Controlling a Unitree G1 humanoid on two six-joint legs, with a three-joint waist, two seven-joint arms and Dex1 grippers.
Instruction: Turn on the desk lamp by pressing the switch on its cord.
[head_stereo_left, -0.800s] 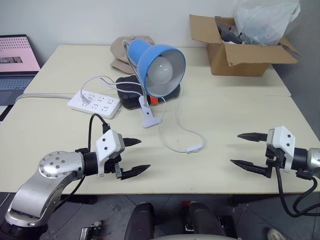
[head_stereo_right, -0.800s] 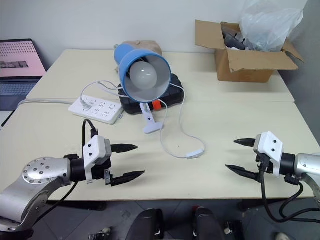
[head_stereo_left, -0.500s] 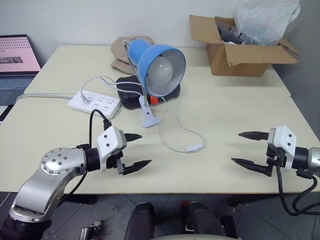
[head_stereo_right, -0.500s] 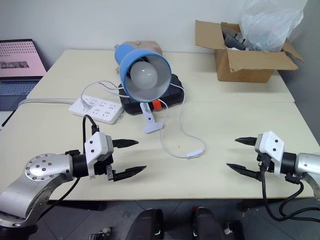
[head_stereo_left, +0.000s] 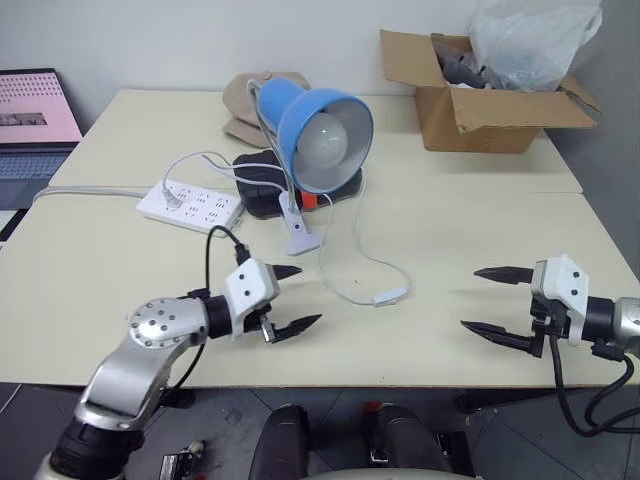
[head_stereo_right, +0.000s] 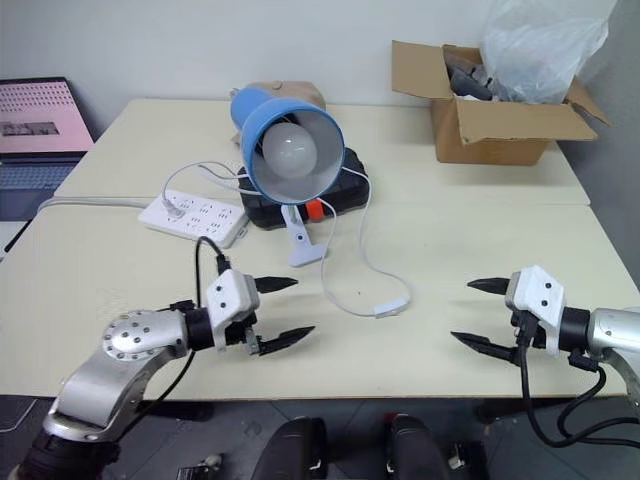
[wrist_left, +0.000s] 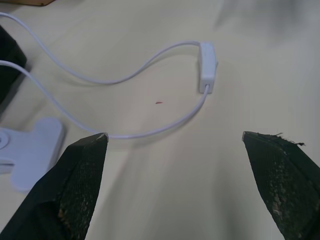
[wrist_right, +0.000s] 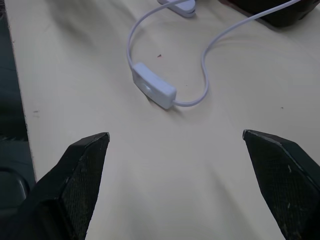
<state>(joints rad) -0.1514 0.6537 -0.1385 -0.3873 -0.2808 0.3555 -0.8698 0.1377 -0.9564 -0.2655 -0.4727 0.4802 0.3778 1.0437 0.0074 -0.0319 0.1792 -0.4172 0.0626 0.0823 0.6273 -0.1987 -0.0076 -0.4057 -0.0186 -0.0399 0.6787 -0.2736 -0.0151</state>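
The left hand (head_stereo_left: 292, 298) is moving across the bench (head_stereo_left: 120, 270) toward the switch (head_stereo_left: 389, 296). Its fingers are staying wide apart, nearing the cord (head_stereo_left: 340, 292).

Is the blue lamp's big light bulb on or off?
Off. The round white bulb inside the blue dome-shaded desk lamp looks dull, with no glow, and the small white inline switch lies untouched on the table.
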